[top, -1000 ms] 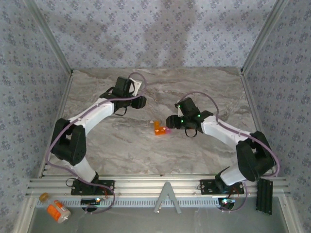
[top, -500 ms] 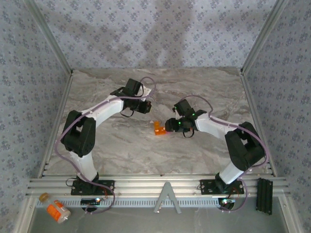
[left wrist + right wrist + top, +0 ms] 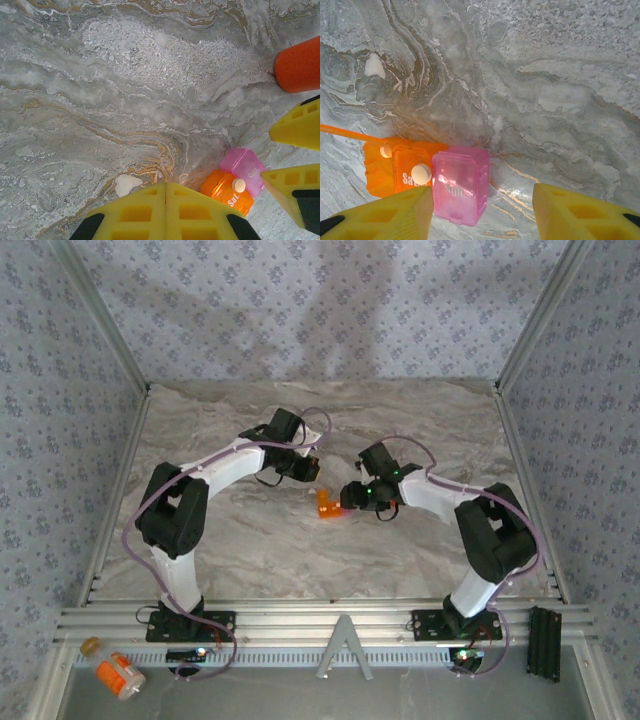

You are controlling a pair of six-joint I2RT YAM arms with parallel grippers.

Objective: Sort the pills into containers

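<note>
The small container (image 3: 326, 505) is an orange box with a pink end, lying mid-table between the two grippers. In the right wrist view the pink compartment (image 3: 460, 185) sits between my right gripper's (image 3: 482, 212) open yellow fingers, close to the left one. A round white button sits on the orange compartment (image 3: 395, 170), and a smaller button (image 3: 385, 151) lies nearer its far edge. My left gripper (image 3: 166, 187) is shut with nothing in it, just left of the box (image 3: 225, 192). An orange cylinder end (image 3: 300, 67) shows at the upper right of the left wrist view.
An orange bottle with a white label (image 3: 120, 675) lies in the near tray at bottom left. A black block (image 3: 543, 643) sits at the near right. Aluminium rails and patterned walls enclose the marble table (image 3: 250, 540).
My left gripper has closed and its arm swung right toward the box. The right gripper has moved down, closer around the box's pink end.
</note>
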